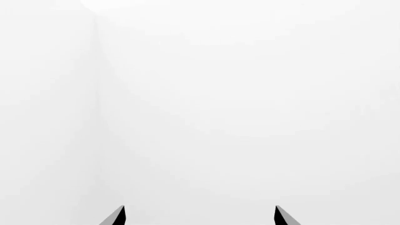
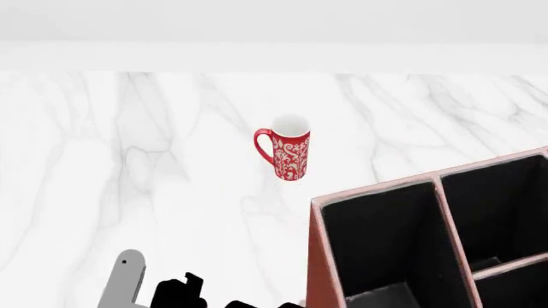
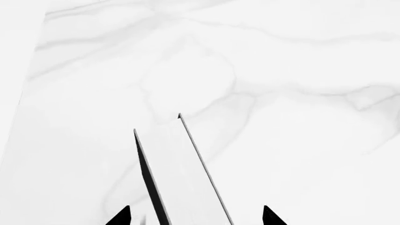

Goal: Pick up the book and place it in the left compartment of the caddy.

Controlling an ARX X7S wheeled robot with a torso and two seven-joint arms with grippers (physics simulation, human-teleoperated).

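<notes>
In the right wrist view the book (image 3: 178, 178) shows edge-on, its white page edge flanked by thin black covers. It runs out between my right gripper's (image 3: 196, 216) fingertips, with marble behind it. That gripper is open, and a gap shows between the book and each tip. The reddish-brown caddy (image 2: 319, 256) stands at the lower right of the head view. Its left compartment (image 2: 376, 237) is a deep black slot. My left gripper (image 1: 200, 216) is open and holds nothing, facing a blank white wall. The right gripper shows at the bottom of the head view.
A red-and-white patterned mug (image 2: 291, 149) stands on the marble counter (image 2: 128, 167), behind and to the left of the caddy. My right arm (image 2: 127, 282) rises at the bottom left, near the caddy's front corner. A white wall backs the counter.
</notes>
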